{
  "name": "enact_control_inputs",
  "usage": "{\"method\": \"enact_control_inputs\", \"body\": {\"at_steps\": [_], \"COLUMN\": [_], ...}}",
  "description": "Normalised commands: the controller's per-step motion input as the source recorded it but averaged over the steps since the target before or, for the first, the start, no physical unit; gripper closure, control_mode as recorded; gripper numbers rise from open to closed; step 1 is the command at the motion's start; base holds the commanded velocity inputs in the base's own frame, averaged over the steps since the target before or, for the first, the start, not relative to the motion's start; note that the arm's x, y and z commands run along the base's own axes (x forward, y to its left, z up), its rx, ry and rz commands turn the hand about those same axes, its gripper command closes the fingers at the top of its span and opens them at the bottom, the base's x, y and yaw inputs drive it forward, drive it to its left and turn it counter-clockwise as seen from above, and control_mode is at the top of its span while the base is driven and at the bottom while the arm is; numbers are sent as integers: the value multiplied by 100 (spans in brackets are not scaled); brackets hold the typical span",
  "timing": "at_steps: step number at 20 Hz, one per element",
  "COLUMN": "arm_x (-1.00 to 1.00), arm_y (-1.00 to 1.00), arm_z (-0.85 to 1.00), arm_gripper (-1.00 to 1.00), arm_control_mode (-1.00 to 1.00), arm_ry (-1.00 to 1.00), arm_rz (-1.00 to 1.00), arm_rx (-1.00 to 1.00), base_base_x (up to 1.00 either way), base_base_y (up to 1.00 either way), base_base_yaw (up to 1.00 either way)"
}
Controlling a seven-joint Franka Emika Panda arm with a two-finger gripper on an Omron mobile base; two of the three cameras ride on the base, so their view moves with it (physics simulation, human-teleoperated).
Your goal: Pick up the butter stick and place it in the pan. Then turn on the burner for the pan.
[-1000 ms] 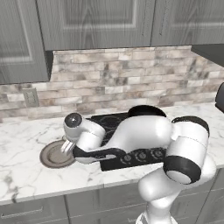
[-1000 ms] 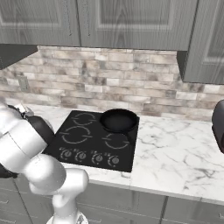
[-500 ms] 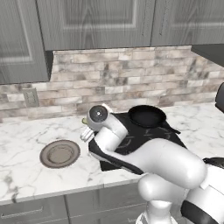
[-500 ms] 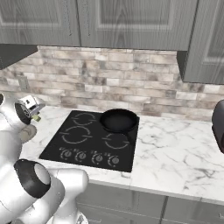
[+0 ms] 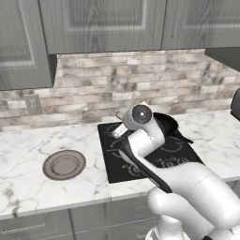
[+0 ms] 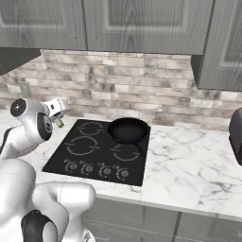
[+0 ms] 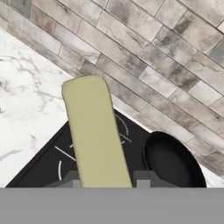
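Butter stick [image 7: 95, 133] is clamped between the two finger tips of the gripper [image 7: 105, 180], which are drawn in tight against its sides, and is held in the air above the far left part of the black cooktop [image 6: 99, 153]. The pan [image 6: 128, 130] is seated on the far right ring. A grey-brown plate [image 5: 64, 164] is set on the marble counter [image 5: 28, 178], well left of the cooktop.
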Motion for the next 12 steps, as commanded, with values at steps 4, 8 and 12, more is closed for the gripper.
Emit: {"method": "enact_control_inputs", "body": {"at_steps": [4, 8, 12], "arm_x": [12, 18, 19], "arm_y": [-94, -98, -92], "arm_z": [29, 22, 23], "arm_gripper": [100, 100, 100], "arm_control_mode": [-100, -100, -100], "arm_ry": [4, 6, 5], "arm_rz": [-12, -10, -8], "arm_rx": [14, 17, 17], "base_base_x": [0, 0, 0], "base_base_y": [0, 0, 0], "base_base_yaw": [0, 0, 0]}}
